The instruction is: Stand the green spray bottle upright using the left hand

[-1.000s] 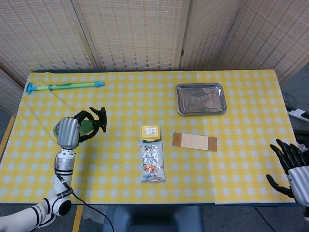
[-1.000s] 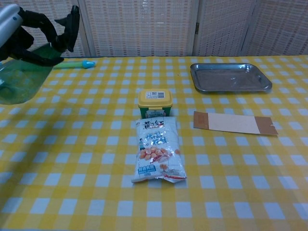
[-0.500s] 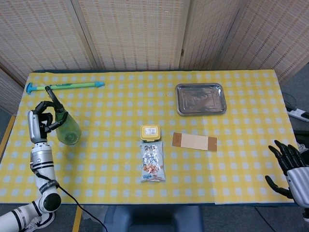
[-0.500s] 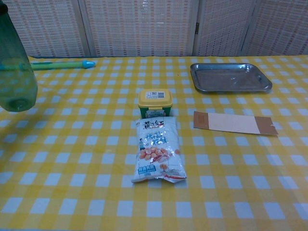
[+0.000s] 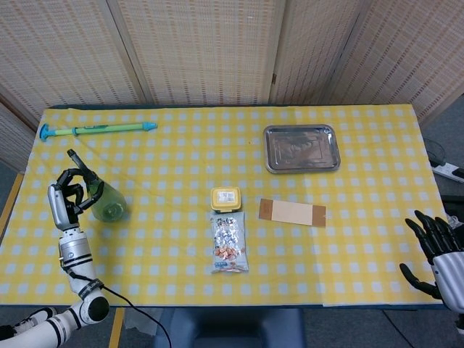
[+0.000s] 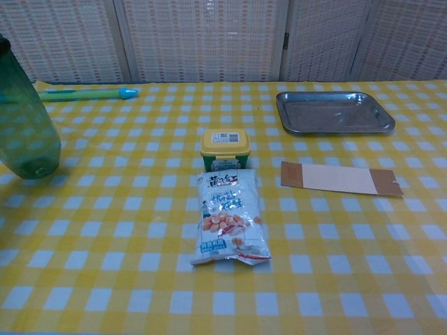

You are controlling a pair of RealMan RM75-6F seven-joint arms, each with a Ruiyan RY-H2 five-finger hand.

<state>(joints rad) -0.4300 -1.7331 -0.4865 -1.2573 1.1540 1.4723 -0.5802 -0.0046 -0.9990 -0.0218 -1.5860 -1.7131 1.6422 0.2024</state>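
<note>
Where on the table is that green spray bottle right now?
The green spray bottle is near the table's left edge in the head view, gripped by the left hand, below the long green-and-blue stick.

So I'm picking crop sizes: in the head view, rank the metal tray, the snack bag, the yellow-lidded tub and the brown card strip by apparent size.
1. Rectangular metal tray
2. Printed snack bag and flat brown card strip: look alike
3. Small yellow-lidded tub

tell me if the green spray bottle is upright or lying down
Neither: the green spray bottle is held tilted, base down, above the tablecloth, with the left hand gripping its top.
</note>
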